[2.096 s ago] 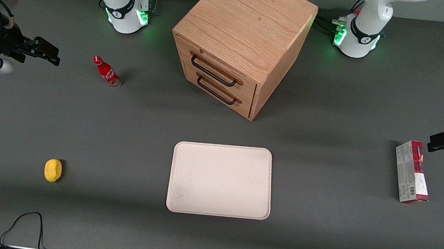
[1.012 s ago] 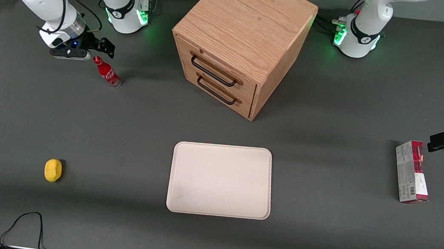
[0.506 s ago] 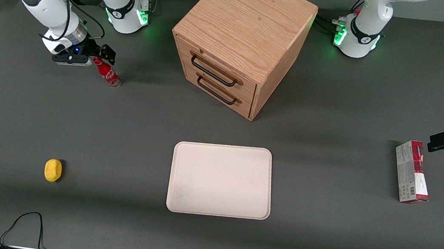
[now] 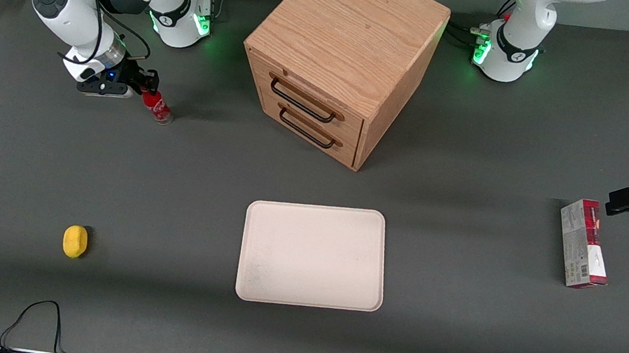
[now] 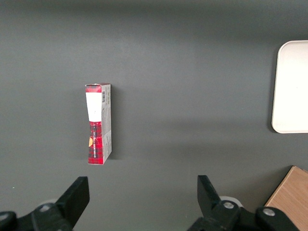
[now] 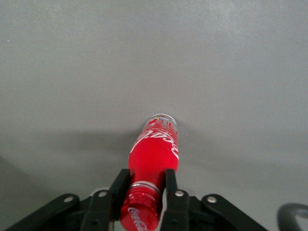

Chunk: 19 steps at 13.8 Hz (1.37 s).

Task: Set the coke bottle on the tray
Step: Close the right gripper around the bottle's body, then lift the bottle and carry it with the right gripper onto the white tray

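We are gripping the upright coke bottle (image 4: 158, 107) at its neck with our gripper (image 6: 144, 198), fingers closed around it, as it is standing on the table (image 4: 166, 193), well apart from the tray (image 4: 313, 255).

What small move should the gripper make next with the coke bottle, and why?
Probably lift it straight up. The gripper looks shut on the neck of the coke bottle, which stands on the table, and the tray, nearer to the front camera, holds nothing yet.
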Each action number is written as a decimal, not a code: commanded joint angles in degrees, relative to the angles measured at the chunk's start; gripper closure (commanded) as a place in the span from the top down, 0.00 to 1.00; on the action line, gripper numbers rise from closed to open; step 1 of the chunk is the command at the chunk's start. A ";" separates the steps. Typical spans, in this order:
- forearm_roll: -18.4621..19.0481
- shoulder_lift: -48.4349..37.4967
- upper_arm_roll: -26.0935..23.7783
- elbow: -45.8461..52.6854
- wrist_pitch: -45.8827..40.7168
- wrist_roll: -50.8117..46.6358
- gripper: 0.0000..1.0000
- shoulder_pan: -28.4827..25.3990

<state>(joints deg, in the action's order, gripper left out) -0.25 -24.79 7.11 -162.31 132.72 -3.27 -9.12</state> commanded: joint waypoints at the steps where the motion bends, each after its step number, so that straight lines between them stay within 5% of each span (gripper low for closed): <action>1: -0.01 0.35 0.10 -1.79 1.40 1.33 0.00 0.24; 8: -0.01 7.63 -0.43 20.58 -15.00 1.42 0.00 -0.02; 19: -3.26 41.80 -10.62 92.21 -50.62 -1.21 0.00 -0.81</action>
<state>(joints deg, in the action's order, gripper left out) -1.90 5.82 -2.11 -87.14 88.26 -3.23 -9.96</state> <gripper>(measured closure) 0.656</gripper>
